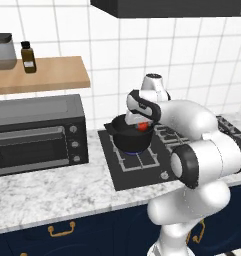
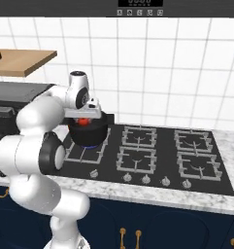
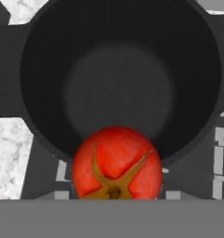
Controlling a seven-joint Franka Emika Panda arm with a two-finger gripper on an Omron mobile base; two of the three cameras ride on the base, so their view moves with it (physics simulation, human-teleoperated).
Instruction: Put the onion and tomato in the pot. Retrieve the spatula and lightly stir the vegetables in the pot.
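Fingers [image 3: 117,197] around tomato [image 3: 116,162], above pot [image 3: 48,56]

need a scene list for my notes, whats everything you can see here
tomato: one, bright red, at the tool, above the pot's near rim
pot: one, black, on the front left burner of the stove, nothing seen inside
stove: one, black, set in the counter, knobs along its front
toaster oven: one, dark grey, on the counter left of the stove
counter: one, white marble, over navy cabinets with gold handles
shelf: one, light wood, on the wall above the oven
bottle: one, dark brown, on the shelf
jar: one, grey, on the shelf left of the bottle
range hood: one, dark, above the stove
tool: one, white arm, closed on the tomato over the pot
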